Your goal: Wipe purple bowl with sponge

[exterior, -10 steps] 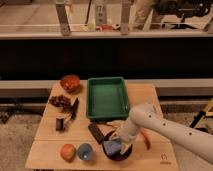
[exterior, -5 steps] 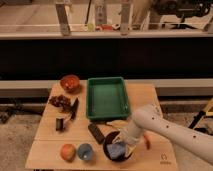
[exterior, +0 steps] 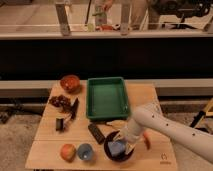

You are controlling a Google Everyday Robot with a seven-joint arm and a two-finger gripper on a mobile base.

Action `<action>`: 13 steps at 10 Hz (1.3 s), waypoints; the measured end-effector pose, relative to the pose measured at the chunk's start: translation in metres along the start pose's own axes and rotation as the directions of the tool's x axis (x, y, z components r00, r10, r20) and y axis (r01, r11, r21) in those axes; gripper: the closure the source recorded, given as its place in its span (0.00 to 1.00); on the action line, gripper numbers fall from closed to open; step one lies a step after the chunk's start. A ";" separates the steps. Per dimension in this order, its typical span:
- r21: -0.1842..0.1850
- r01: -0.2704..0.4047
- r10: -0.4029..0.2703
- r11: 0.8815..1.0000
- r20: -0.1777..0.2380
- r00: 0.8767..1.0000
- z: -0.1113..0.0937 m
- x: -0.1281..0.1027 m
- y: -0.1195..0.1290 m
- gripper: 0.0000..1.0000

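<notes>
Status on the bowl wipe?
Gripper down inside purple bowl, table's near edge. Sponge in the bowl beneath it. Blue cup beside bowl, apart; not in the way.

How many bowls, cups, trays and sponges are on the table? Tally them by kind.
Bowl: 2, purple bowl and orange bowl
Cup: 1
Tray: 1
Sponge: 1, in the purple bowl under the gripper
Total: 5
</notes>
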 end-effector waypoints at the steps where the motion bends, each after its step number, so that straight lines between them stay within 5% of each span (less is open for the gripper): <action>1: 0.011 0.004 -0.004 1.000 0.006 1.000 -0.001 -0.002 -0.005 1.00; 4: 0.039 0.031 -0.033 0.999 0.047 0.998 -0.005 -0.015 -0.016 1.00; 7: 0.052 0.069 -0.077 0.996 0.179 0.981 -0.005 -0.033 -0.012 1.00; 10: 0.018 0.099 -0.101 0.995 0.169 0.980 -0.005 -0.047 0.005 1.00; 13: -0.027 0.079 -0.076 0.997 0.106 0.992 -0.009 -0.043 0.028 1.00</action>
